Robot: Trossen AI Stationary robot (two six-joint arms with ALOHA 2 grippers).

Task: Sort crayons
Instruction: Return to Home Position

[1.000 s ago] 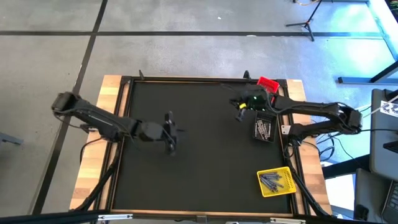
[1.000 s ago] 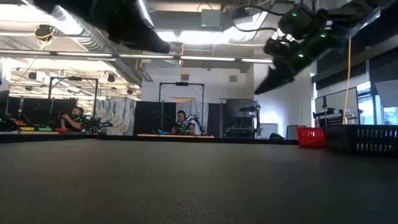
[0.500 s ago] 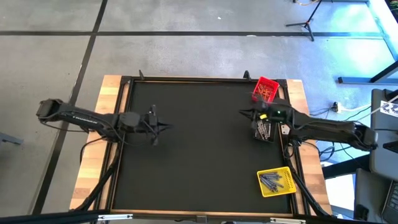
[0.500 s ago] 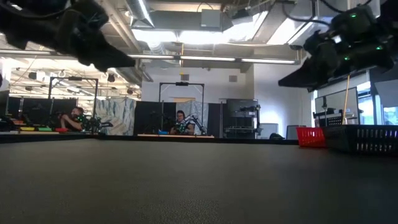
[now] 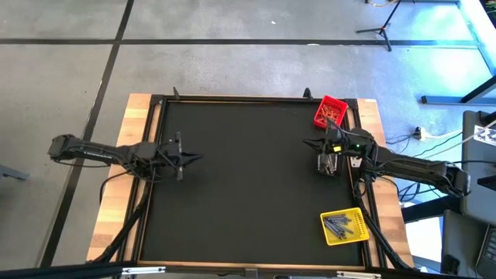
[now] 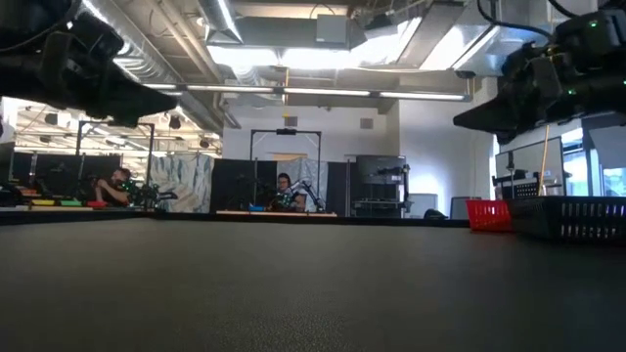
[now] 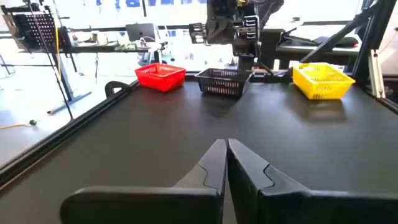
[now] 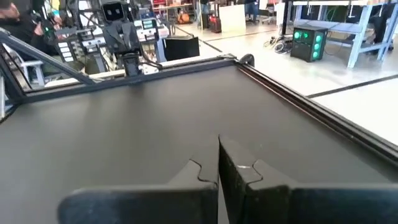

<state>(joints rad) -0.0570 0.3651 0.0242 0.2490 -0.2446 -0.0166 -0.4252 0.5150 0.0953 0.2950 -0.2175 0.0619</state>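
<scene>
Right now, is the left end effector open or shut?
Shut. In the left wrist view, the left end effector has its fingers pressed together, holding nothing.

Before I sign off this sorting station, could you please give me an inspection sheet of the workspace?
Surface: black matte table top in a wooden frame; no loose crayons seen.
Job's things: thin orange crayons in the red square bin; blue and grey crayons in the yellow square bin.
Clutter: dark mesh basket between the bins, partly under the right arm; contents hard to tell.
Grippers: left gripper shut, empty, above the table's left side; right gripper shut, empty, raised by the basket.
Cables: thin cable on the floor right of the table.
Surroundings: seated people at far benches.
</scene>
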